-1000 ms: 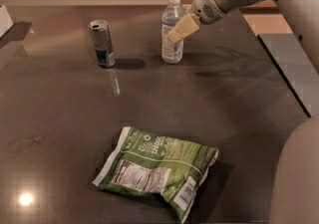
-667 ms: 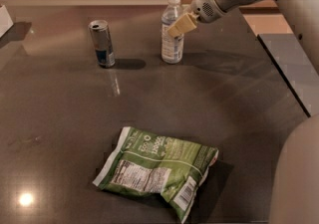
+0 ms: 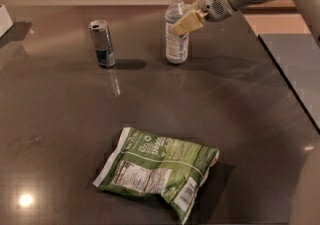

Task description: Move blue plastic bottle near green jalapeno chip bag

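The blue plastic bottle (image 3: pixel 176 44) stands upright at the back of the dark table, clear with a white cap and white label. My gripper (image 3: pixel 186 23) reaches in from the upper right and sits at the bottle's upper right side, overlapping its shoulder. The green jalapeno chip bag (image 3: pixel 157 175) lies flat near the front of the table, well in front of the bottle, with its nutrition panel and barcode facing up.
A silver-and-blue can (image 3: pixel 102 43) stands upright to the left of the bottle. The dark table (image 3: pixel 240 119) ends at its right edge, where a grey floor area (image 3: pixel 295 64) begins. A white object (image 3: pixel 4 19) sits at the far left edge.
My gripper has shifted slightly upward beside the bottle. The bottle has moved slightly to the right; the can and chip bag have not moved.
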Robot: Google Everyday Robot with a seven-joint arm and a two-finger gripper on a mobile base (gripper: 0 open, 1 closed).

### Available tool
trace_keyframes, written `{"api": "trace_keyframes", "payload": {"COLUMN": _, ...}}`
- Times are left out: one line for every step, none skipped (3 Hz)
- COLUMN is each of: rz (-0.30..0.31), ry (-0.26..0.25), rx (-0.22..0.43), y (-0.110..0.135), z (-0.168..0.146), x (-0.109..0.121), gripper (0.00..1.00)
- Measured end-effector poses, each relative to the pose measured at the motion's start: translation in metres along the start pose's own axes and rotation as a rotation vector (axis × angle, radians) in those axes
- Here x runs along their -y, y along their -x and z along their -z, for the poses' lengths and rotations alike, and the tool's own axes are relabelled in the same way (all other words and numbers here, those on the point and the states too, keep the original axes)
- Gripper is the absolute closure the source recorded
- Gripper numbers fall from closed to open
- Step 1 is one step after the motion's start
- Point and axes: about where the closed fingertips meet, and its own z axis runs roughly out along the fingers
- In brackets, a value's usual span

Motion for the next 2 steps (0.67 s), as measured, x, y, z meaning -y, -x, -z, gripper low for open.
{"api": "trace_keyframes", "payload": {"rz": 0.005, "ry": 0.041, "rx": 0.042, "y": 0.002, "z": 0.028, "x": -0.028, "gripper": 1.00}}
{"api": "trace_keyframes", "payload": {"rz": 0.003, "ry": 0.076, "rx": 0.082, "y": 0.001, "z": 0.061, "x": -0.059, "gripper": 1.00}}
